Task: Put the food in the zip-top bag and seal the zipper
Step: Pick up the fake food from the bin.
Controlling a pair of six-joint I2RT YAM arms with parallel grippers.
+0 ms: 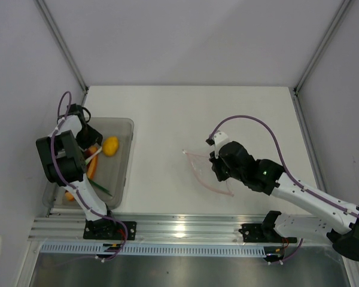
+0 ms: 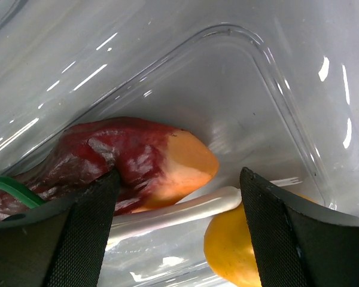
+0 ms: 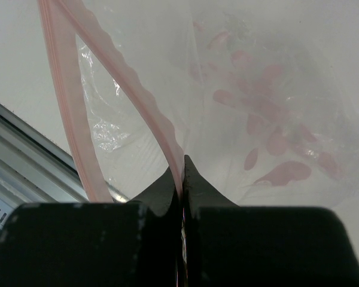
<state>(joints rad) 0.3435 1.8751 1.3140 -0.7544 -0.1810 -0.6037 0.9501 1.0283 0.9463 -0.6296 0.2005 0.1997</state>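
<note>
White bench (image 1: 227, 113), plain pale walls (image 1: 167, 36) all round; from above the left arm (image 1: 63, 158) hides a good chunk of the grey bin (image 1: 130, 137), but the lemon (image 1: 110, 145), a white stick, a bit of carrot (image 1: 93, 168) and a green stem (image 1: 103, 189) show. Left claw (image 2: 176, 185) is spread wide down in the bin gripping nothing, dark red-orange piece (image 2: 125, 155) by one finger, lemon by the other. Right claw (image 3: 180, 173) is pinched tight on the zipper (image 3: 137, 101) of the zip-top bag (image 3: 257, 89), held up above the bench with its mouth gaping.
</note>
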